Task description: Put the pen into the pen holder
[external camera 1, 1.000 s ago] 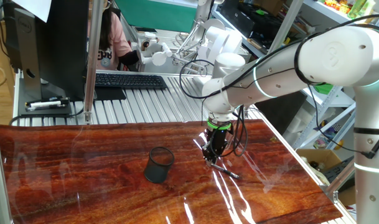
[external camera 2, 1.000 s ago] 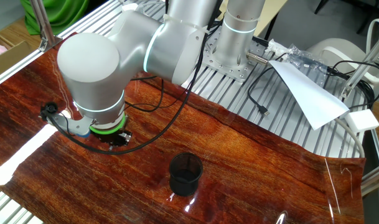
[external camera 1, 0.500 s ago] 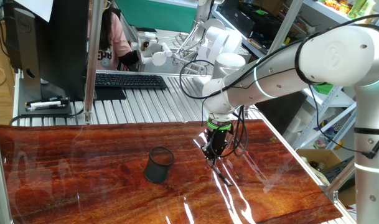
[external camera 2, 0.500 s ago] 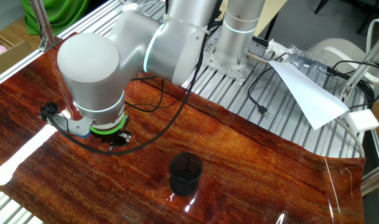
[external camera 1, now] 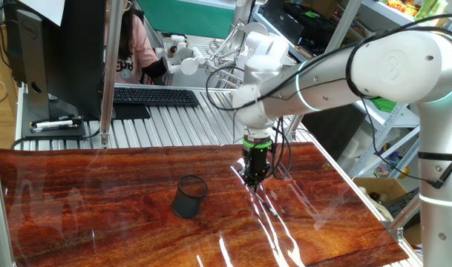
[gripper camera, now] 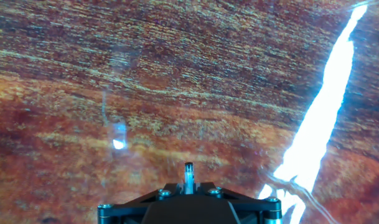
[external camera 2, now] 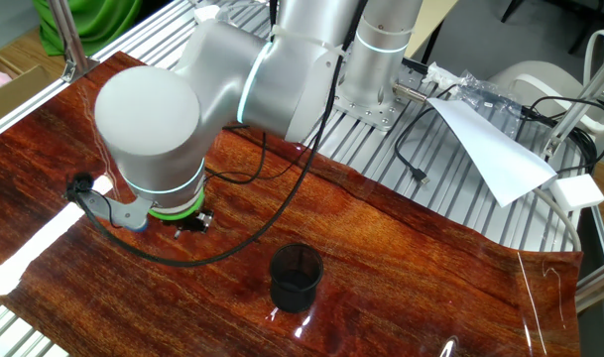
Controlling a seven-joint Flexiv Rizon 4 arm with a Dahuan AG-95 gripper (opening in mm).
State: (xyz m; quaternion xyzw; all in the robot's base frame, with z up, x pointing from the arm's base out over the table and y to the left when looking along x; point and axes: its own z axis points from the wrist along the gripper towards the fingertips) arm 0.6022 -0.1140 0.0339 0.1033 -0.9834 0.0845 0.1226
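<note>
Fingers of the gripper (external camera 1: 254,180) pinch the pen (gripper camera: 188,173), its tip poking out over the wooden table (gripper camera: 177,81). Judged best: lift straight, keep it hanging, then carry toward the mesh pen holder (external camera 1: 189,196), well apart.

Pen (gripper camera: 188,176) hand-held (external camera 1: 254,180); holder (external camera 1: 189,196) upright.

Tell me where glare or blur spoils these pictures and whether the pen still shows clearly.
One fixed view: white glare streaks on the glossy table cross the thin pen below the end effector, making it hard to trace. The other fixed view: a white glare band at left, the pen holder sharp, the pen hidden by the arm. Hand view: the wood is soft, a blown-out streak at right.
</note>
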